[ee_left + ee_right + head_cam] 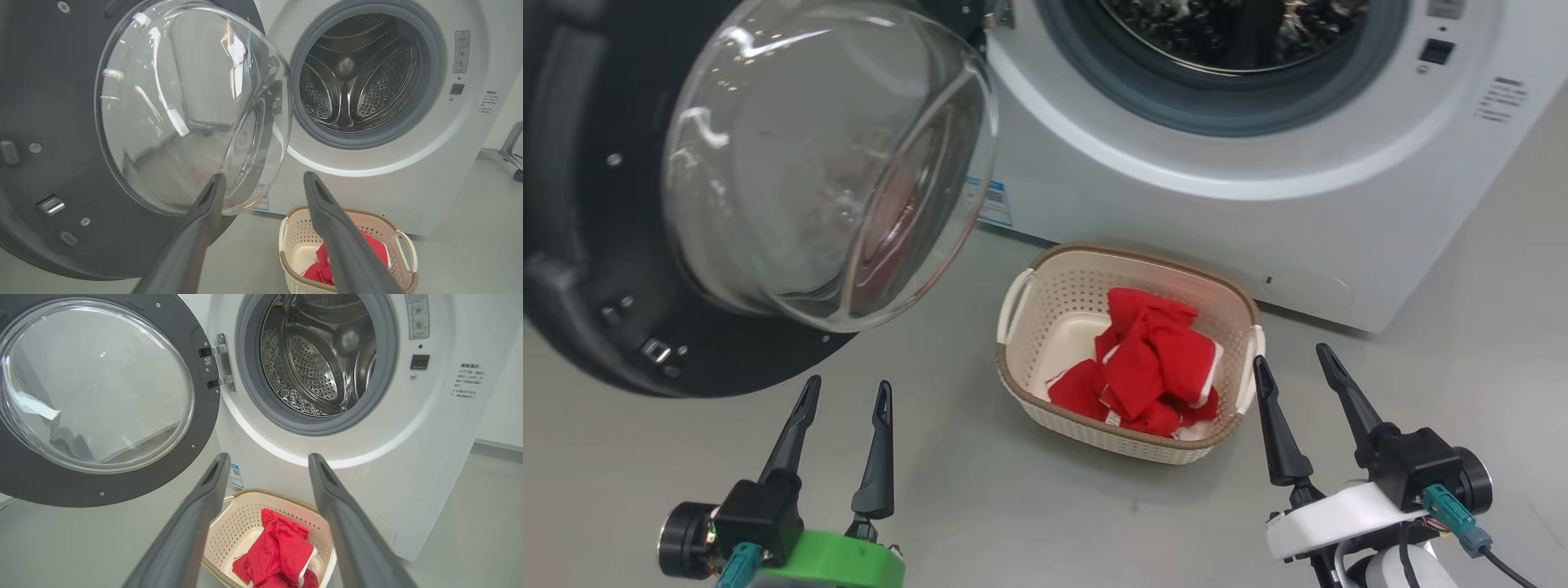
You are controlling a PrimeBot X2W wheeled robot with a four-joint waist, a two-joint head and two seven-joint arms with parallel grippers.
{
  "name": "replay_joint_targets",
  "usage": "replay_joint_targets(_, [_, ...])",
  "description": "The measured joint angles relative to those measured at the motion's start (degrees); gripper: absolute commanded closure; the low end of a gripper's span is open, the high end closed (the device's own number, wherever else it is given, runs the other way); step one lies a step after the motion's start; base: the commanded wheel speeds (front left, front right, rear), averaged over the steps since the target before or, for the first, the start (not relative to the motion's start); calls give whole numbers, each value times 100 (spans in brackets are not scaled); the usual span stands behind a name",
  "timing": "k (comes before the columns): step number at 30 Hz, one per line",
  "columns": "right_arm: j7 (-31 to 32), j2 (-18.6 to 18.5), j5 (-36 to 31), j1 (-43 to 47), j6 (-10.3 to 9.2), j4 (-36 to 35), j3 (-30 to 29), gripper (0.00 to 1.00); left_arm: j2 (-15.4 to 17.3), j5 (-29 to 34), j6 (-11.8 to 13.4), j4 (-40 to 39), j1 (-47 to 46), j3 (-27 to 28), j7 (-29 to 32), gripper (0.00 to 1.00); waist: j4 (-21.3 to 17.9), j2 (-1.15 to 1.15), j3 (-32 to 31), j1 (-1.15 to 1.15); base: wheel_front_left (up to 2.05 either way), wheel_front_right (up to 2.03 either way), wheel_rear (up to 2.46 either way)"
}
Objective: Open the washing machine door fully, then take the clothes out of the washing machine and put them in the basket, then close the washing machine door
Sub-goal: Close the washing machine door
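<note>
Clothes (pixel 1143 367) already in the basket (pixel 1054 302) below the empty washing machine (pixel 1176 212), so left gripper (pixel 848 384) and right gripper (pixel 1292 355) spread, holding nothing, free to shut the wide-open washing machine door (pixel 825 163).

Front of the washing machine (pixel 408 477): a warning sticker (pixel 462 51) with a triangle sign, a block of small printed lines (pixel 467 380) and a blue label (pixel 996 204) stood there; no wording was legible.
</note>
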Motion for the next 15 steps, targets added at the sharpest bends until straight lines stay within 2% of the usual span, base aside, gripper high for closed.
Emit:
replay_joint_targets(7, [0,5,-4,1,57,119,86,0,-1,-37,1,66,1,11,-47,0,426,0,-56,0,0,0,0])
replay_joint_targets(15, [0,16,-4,1,62,165,152,0,-2,-37,2,76,4,54,-51,0,539,0,-168,0,0,0,0])
